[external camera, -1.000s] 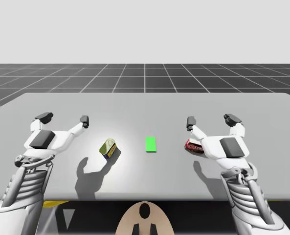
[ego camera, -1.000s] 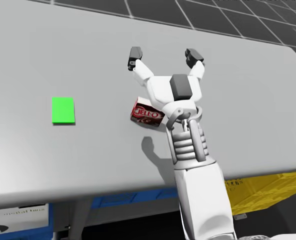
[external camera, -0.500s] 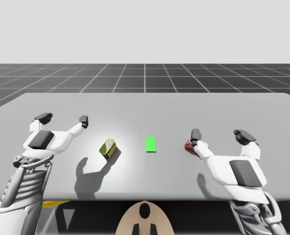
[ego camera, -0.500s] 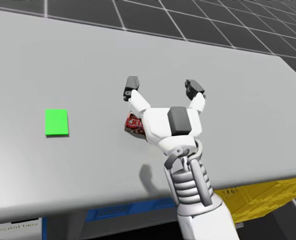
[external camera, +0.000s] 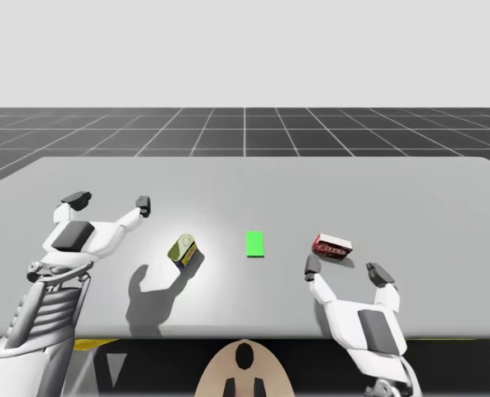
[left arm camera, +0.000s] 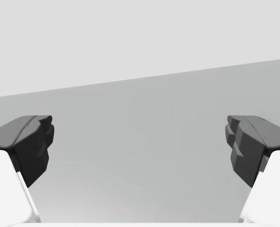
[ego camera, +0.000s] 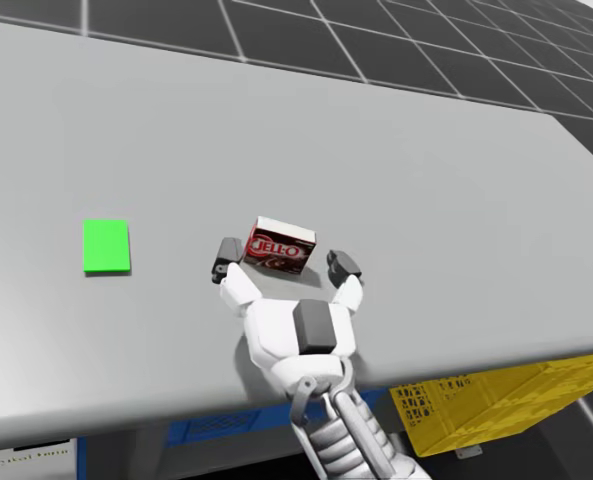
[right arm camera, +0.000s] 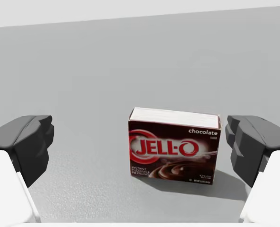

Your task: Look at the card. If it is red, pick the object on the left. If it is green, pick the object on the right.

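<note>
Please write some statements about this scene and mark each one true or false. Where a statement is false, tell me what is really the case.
1. The card on the table is green. True.
2. The right tool is shut on the dark red box. False: it is open, and the box lies just ahead of its fingers, untouched.
3. In the high view, the yellow can lies to the left of the card. True.
4. The left tool holds the yellow can. False: it is open, with nothing between its fingers.
5. In the high view, the dark red box lies to the left of the card. False: it lies to the card's right.
</note>
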`<state>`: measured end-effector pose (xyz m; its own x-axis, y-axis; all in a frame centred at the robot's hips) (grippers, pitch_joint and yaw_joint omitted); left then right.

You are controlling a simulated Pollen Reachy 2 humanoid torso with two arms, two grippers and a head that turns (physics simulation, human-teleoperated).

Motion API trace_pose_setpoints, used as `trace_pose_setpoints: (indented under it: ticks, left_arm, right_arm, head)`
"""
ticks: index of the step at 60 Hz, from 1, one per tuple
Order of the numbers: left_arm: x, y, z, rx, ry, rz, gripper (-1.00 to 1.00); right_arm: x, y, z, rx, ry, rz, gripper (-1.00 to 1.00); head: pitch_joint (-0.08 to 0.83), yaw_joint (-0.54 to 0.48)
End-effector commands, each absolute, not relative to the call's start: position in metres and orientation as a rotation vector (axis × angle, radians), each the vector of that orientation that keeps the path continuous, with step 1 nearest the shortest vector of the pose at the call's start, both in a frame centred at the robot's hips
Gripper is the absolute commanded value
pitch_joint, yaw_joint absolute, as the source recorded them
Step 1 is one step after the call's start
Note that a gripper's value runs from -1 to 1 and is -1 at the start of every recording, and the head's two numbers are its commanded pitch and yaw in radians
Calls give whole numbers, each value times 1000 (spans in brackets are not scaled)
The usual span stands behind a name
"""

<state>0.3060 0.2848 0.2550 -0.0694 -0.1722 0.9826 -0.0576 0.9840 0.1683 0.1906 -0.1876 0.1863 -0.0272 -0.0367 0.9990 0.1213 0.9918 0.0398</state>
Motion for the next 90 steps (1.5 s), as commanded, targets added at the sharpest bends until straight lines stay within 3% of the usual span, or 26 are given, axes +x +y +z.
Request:
trace_pose_setpoints:
  ticks: [1,16,44,45,47,48,49,50,62,77,90]
  left_arm:
    - [306,285,255,177,-1641,-94,-1000]
    - [306,286,257,173,-1647,-87,-1000]
    - [304,287,258,165,-1651,-82,-1000]
    - [304,287,258,165,-1651,-82,-1000]
    - [305,287,258,165,-1650,-82,-1000]
    - [305,287,258,165,-1650,-83,-1000]
    - [305,287,258,165,-1649,-83,-1000]
    - [305,287,258,165,-1649,-84,-1000]
    - [305,286,257,164,-1649,-87,-1000]
    - [305,284,255,165,-1641,-93,-1000]
    - [305,284,255,164,-1643,-91,-1000]
  right_arm:
    - [205,-174,168,20,-1516,-329,-1000]
    - [237,-176,149,6,-1411,-357,-1000]
    - [280,-180,148,-99,-1418,-310,-1000]
    - [280,-180,148,-102,-1422,-313,-759]
    - [280,-180,148,-108,-1428,-313,-561]
    - [279,-179,147,-122,-1437,-320,253]
    - [279,-180,147,-123,-1440,-320,793]
    - [278,-180,147,-130,-1439,-314,950]
    - [274,-183,145,-130,-1425,-315,971]
    - [273,-183,143,-121,-1418,-314,977]
    - [270,-185,151,-119,-1432,-311,978]
  head:
    - [675,-430]
    - [672,-421]
    - [675,-411]
    - [675,-410]
    - [676,-410]
    - [676,-409]
    - [676,-409]
    - [676,-409]
    - [616,-414]
    - [368,-429]
    - [312,-436]
